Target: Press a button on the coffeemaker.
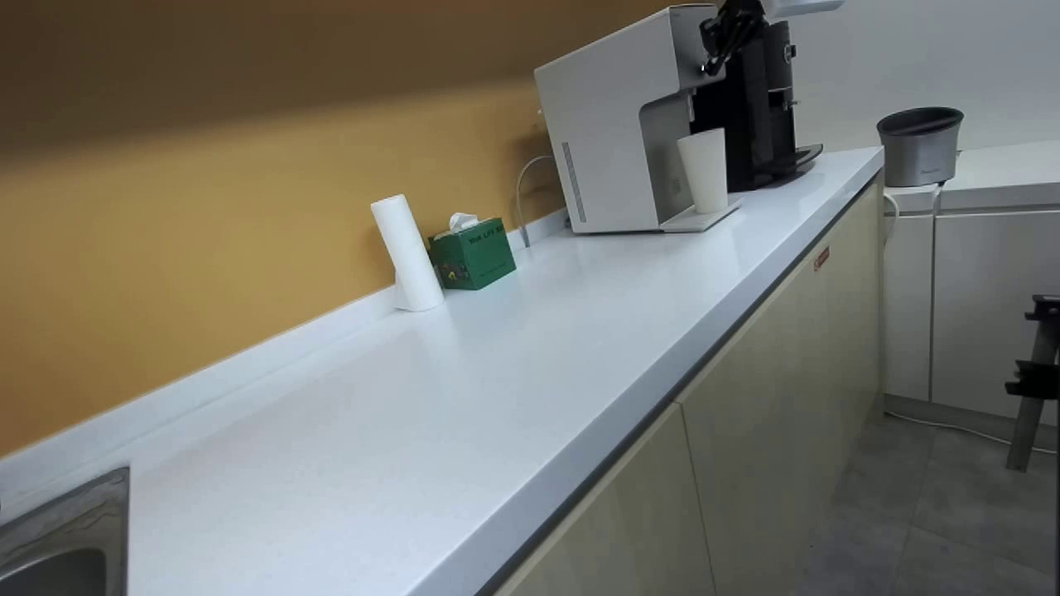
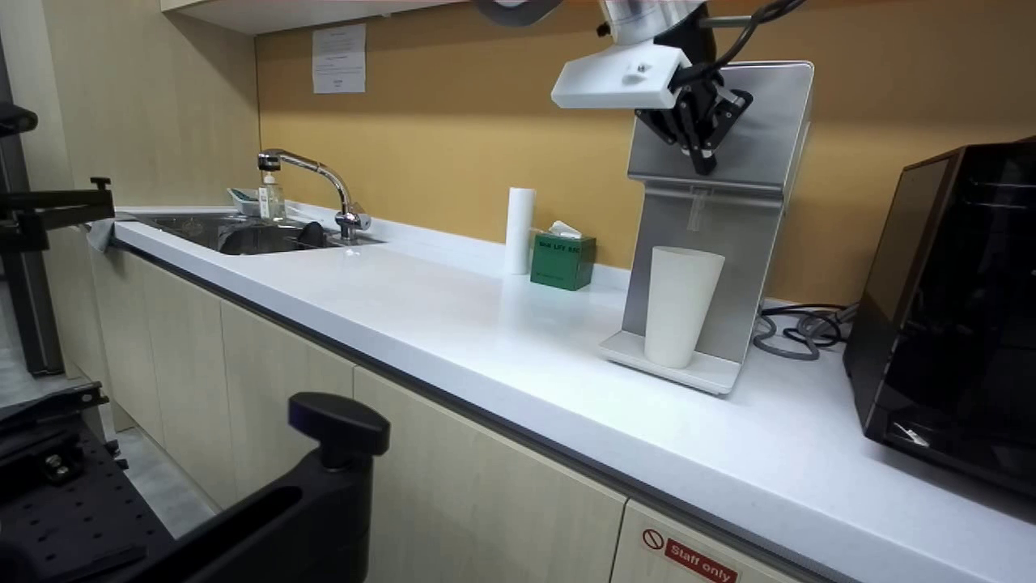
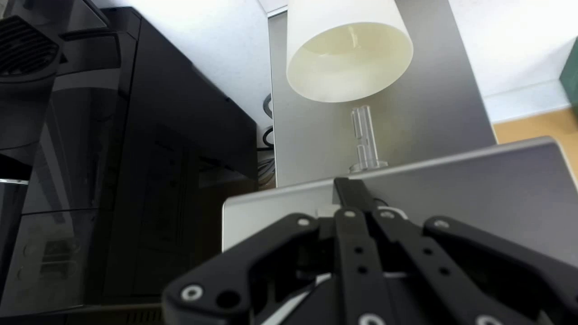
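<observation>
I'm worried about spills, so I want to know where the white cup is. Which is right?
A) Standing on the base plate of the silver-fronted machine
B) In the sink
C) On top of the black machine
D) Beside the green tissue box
A: both exterior views show the white cup standing on the base plate at the foot of the silver-fronted machine.

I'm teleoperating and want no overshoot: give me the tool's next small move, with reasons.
Probably nudge the tool gently into the upper panel of the silver machine: it hangs shut in front of that panel, and the cup stands below the spout. Whether tool meets panel is unclear.
</observation>
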`<state>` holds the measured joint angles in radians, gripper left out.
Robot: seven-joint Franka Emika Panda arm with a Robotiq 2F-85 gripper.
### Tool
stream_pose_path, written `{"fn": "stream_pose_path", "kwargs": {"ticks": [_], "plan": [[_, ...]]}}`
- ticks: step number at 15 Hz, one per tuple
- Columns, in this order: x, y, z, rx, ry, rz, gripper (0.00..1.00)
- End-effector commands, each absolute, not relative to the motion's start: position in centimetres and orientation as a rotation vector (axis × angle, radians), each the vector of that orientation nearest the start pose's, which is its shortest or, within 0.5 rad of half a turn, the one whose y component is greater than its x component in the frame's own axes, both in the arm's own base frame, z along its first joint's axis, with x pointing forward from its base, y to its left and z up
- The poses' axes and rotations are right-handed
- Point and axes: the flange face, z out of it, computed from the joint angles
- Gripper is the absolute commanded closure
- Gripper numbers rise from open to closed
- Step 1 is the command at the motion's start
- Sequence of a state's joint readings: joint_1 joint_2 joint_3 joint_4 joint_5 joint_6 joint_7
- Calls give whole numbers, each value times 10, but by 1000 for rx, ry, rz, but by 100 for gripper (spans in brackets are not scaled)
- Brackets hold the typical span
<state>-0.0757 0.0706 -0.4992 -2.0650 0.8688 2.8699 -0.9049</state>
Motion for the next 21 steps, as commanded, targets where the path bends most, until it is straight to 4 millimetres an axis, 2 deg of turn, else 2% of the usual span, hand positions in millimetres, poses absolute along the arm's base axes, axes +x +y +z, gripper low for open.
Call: {"fn": "stream_pose_path", "kwargs": {"ticks": [1,6,13,18,19,21], "plan": [[490,-353,485,-2875,589,-1349,100],[491,-352,484,-2880,591,-1347,100],[472,-354,489,-2898,621,-1342,100],[466,-353,494,-2920,614,-1290,100],[474,-356,489,-2942,583,-1312,100],[473,-356,489,-2944,581,-1307,99]]}}
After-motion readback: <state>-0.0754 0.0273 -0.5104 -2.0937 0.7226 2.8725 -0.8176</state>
